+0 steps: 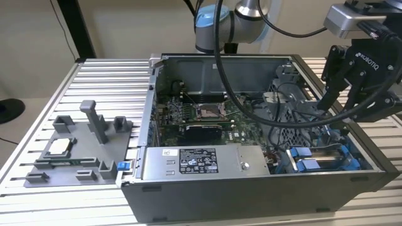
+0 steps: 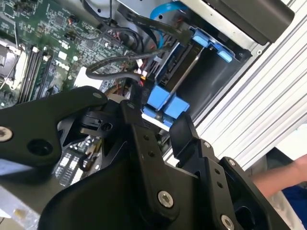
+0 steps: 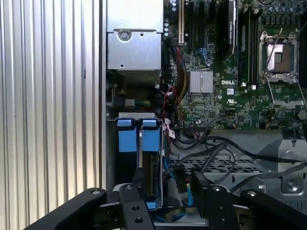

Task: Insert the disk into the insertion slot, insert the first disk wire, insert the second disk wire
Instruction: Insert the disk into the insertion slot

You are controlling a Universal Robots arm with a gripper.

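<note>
1. One pincer (image 1: 337,107) hangs over the open computer case (image 1: 251,193), at the exterior view's right end. The case rests on the ribbed tabletop (image 1: 100,80).
2. Its jaws stand apart and carry nothing. In both wrist views they straddle the space just above the disk (image 3: 152,165).
3. The disk stands on edge inside the insertion slot (image 1: 326,155) with blue tabs showing, so insertion looks done.
4. Black wires (image 3: 216,148) lie loose beside the slot. I cannot tell whether either is plugged in.
5. I judge the first-wire step to be in hand. It calls for a firm pinch on a small connector among crowded cables, then square alignment with the disk's port.
</note>
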